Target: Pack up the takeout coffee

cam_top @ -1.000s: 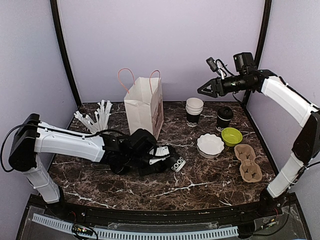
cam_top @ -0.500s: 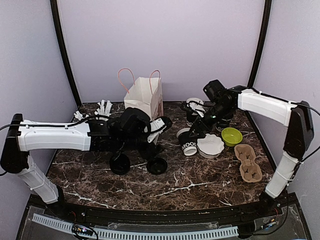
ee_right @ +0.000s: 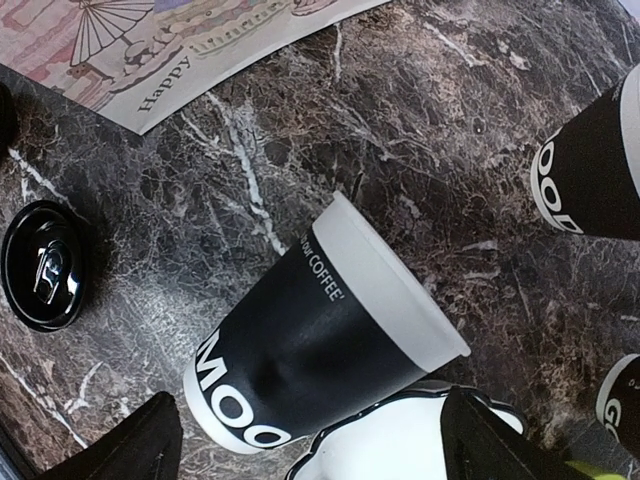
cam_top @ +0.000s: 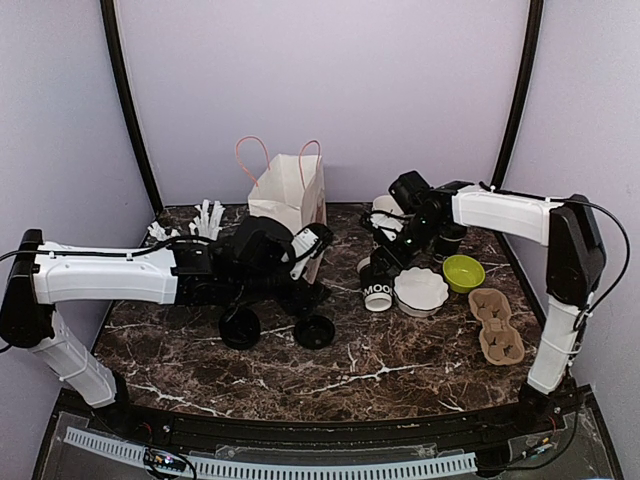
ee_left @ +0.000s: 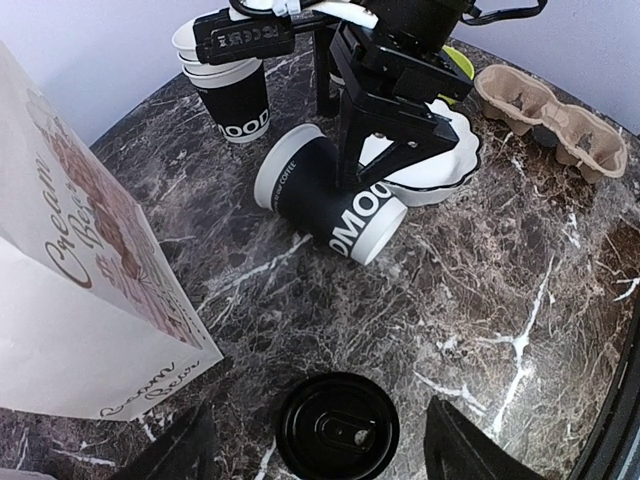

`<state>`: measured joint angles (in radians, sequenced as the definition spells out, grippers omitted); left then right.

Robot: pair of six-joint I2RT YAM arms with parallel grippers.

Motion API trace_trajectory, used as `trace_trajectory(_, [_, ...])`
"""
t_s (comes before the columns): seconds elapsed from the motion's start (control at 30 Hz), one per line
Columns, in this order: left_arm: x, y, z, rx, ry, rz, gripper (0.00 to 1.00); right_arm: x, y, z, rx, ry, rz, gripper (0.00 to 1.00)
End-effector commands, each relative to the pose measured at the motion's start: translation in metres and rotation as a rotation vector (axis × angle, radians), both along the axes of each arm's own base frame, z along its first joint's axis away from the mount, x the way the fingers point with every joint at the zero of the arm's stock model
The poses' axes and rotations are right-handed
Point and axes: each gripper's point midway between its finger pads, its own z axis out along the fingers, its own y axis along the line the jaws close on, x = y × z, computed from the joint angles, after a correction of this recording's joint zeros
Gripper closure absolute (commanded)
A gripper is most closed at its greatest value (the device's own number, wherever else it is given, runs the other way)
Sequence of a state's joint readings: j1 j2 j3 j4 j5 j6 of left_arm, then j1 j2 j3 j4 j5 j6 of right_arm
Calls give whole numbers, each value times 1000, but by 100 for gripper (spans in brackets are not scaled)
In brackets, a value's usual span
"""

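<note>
I get bright, even light from above and soft shadows on the bench point(cam_top: 400, 370). Wrist views bow at the edges; the left gripper point(ee_left: 318, 455) blurs at six o'clock.

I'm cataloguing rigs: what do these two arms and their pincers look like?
Both match: white shells on the long links, black joints between. The left arm has a thin black cable looping at its shoulder; the right arm carries one along its top. The left pincer and right pincer are mostly black, with white lettering at the right wrist.
</note>
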<state>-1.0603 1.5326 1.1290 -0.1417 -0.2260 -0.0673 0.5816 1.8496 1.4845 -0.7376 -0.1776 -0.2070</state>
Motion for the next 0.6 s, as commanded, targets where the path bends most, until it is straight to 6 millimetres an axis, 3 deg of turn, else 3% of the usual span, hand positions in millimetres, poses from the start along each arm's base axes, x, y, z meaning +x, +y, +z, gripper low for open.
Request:
trace_trajectory(0.0, [-2, -2, 31, -114, -21, 11, 26, 15, 13, 19, 34, -60, 33, 15])
trace_trajectory(0.23, [-9, -3, 34, -126, -8, -27, 28, 30, 29, 33, 84, -98, 185, 20])
trace_trajectory(0.43, [-16, -3, 36, -150, 3, -57, 30, 47, 24, 18, 106, 7, 227, 26])
trace_trajectory(0.57, [-19, 0, 36, -158, 5, -57, 30, 44, 19, 7, 104, 68, 276, 31])
